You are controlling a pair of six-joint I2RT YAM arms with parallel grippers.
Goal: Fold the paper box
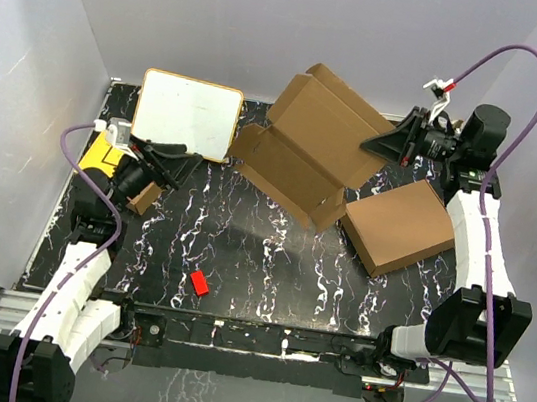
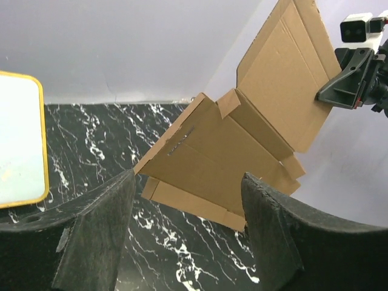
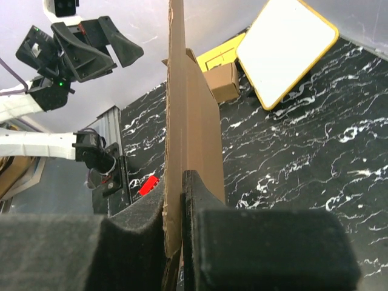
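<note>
**Paper box held up by one panel, right side pinched, left side wide**

The paper box [image 1: 306, 151] is a thin brown die-cut sheet, partly unfolded. Its large lid panel is raised toward the far right, the shallow tray section hangs below it toward the middle, and small side flaps and tabs stick out along the creases. It is lifted over the far middle of the tabletop [image 1: 269, 262], tilted. I cannot tell whether its lowest corner touches the surface.

My right end effector [image 1: 383, 142] reaches in from the far right edge, with the arm raised and bent back toward the box. It is clamped narrow on the edge of the raised panel. In my right wrist view the cardboard [image 3: 182, 121] stands edge-on between the two pads.

My left end effector [image 1: 178, 162] is raised high near the left edge and points across at the box. Its fingers [image 2: 103, 230] are spread wide and hold nothing, and the box [image 2: 242, 145] is well apart from them.

A larger plain brown box [image 1: 401, 226] lies closed and flat toward the right edge, just beside the hanging tray. A small brown box [image 1: 145, 198] lies by my left wrist. A white board [image 1: 188, 113] leans at the far left corner, and a small red piece [image 1: 200, 283] lies near the near edge.
</note>
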